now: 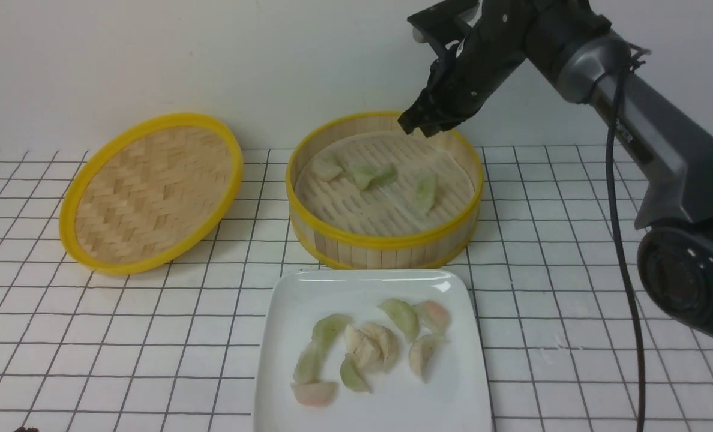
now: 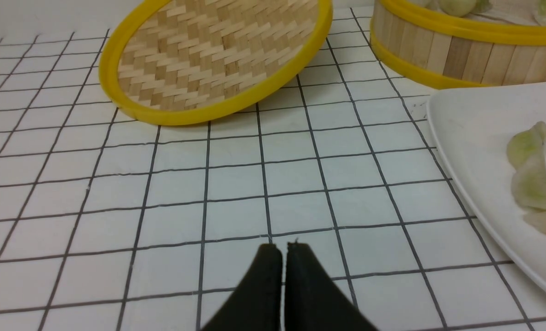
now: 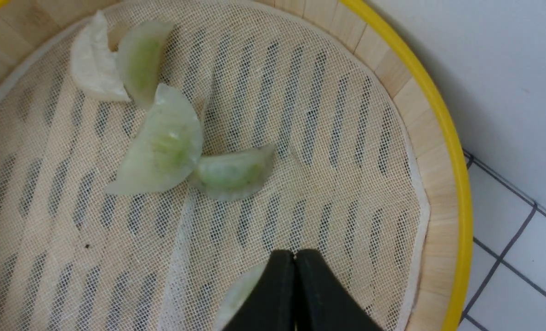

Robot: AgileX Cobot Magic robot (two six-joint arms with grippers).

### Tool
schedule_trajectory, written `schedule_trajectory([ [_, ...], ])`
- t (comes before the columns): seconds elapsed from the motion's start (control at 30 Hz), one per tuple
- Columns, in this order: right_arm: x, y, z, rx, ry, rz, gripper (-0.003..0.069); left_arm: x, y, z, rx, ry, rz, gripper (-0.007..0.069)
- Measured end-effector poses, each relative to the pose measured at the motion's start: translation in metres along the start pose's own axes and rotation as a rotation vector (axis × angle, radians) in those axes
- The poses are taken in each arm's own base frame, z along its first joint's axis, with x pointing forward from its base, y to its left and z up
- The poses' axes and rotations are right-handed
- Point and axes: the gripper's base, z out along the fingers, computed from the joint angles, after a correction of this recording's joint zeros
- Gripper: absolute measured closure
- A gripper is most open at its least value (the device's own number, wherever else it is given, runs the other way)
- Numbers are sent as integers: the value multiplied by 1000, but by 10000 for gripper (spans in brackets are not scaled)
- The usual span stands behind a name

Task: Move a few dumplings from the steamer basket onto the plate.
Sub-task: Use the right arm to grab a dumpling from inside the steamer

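Observation:
The steamer basket [image 1: 386,243] stands at the back middle with several dumplings [image 1: 373,175] on its liner. The plate [image 1: 284,336] in front of it holds several dumplings [image 1: 362,348]. My right gripper [image 1: 419,126] hangs above the basket's far rim, shut and empty. In the right wrist view its tips [image 3: 295,253] are above the liner, with pale green dumplings [image 3: 162,147] ahead and one [image 3: 238,294] partly hidden behind a finger. My left gripper [image 2: 283,246] is shut and empty, low over the tiled table, left of the plate [image 2: 475,138].
The woven yellow-rimmed lid [image 1: 152,192] lies tilted on the table at the back left; it also shows in the left wrist view [image 2: 218,55]. A white wall rises close behind the basket. The right arm's cable hangs at the right.

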Motion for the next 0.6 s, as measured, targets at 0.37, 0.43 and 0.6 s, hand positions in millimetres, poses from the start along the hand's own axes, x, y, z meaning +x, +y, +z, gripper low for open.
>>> schedule_trajectory([
  [0.37,16,0,36,-8,71,38,407,0,0,0,0,0,0,631],
  [0.43,22,-1,48,-6,97,45,314,0,0,0,0,0,0,631],
  [0.6,35,-1,71,0,145,64,186,0,0,0,0,0,0,631],
])
